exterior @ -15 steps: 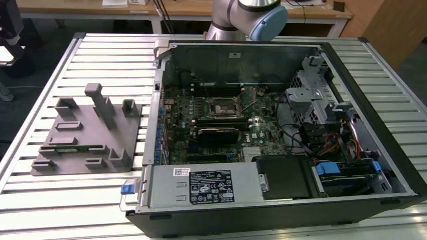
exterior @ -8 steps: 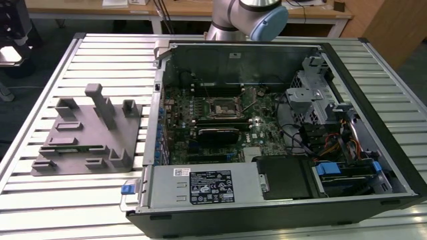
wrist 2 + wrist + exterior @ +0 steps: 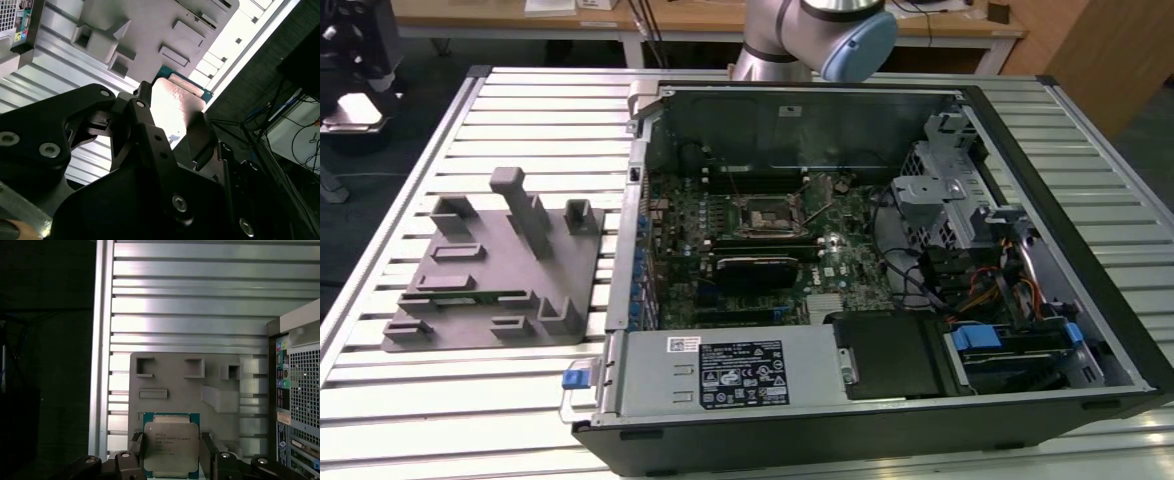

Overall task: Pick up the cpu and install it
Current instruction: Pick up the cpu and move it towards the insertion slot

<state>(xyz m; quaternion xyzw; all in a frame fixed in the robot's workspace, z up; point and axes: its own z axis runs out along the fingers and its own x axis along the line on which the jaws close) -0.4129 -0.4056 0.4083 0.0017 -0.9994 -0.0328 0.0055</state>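
The cpu is clamped between the fingers of the pincer and held well above the grey tray. The pick-up is judged done. Installing calls for it to be squared precisely over the motherboard socket.

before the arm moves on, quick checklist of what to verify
1. cpu held by the tool: ok, fingers sit on two opposite edges in the first wrist view.
2. cpu off the tray: ok, it looks to hang well above it.
3. cpu square in the grip: ok, no tilt visible in the first wrist view.
4. case open toward the camera in the exterior view: ok.
5. socket empty and unlatched: cannot tell.
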